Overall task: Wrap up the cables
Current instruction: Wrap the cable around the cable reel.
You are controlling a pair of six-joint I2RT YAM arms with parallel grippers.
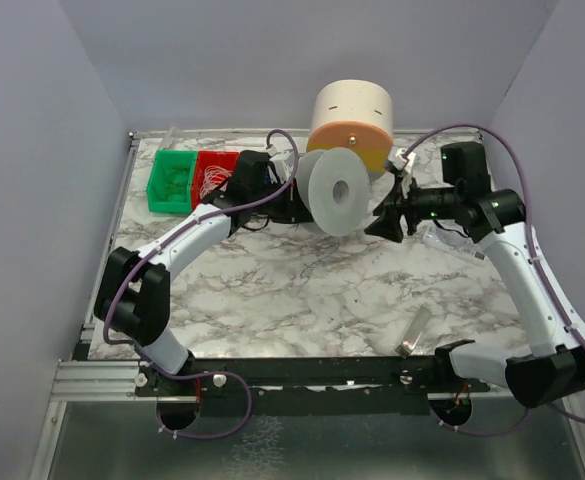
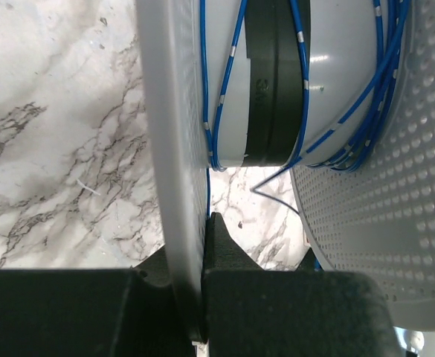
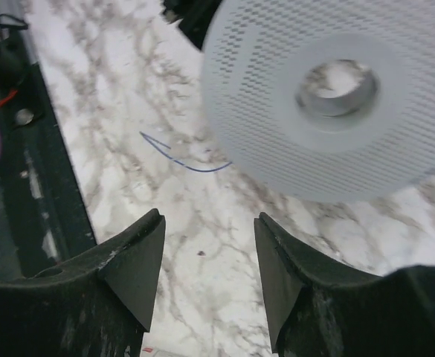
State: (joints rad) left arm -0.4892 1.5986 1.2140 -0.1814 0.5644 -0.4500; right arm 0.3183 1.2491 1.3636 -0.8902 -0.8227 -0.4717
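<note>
A white spool (image 1: 334,192) with perforated flanges is held up in the air over the table's middle back. My left gripper (image 1: 290,205) is shut on one flange (image 2: 169,134), which sits between its fingers (image 2: 224,245). Thin blue cable (image 2: 306,67) lies in loose turns round the white hub, over a black band (image 2: 273,82). Its dark loose end trails onto the marble in the top view (image 1: 312,265) and the right wrist view (image 3: 180,160). My right gripper (image 1: 384,222) is open and empty (image 3: 208,223), just right of the spool's outer flange (image 3: 329,97).
A beige and orange cylinder (image 1: 350,120) stands right behind the spool. A green bin (image 1: 172,180) and a red bin (image 1: 212,175) with pale wires sit at the back left. A small clear piece (image 1: 412,332) lies near the front right edge.
</note>
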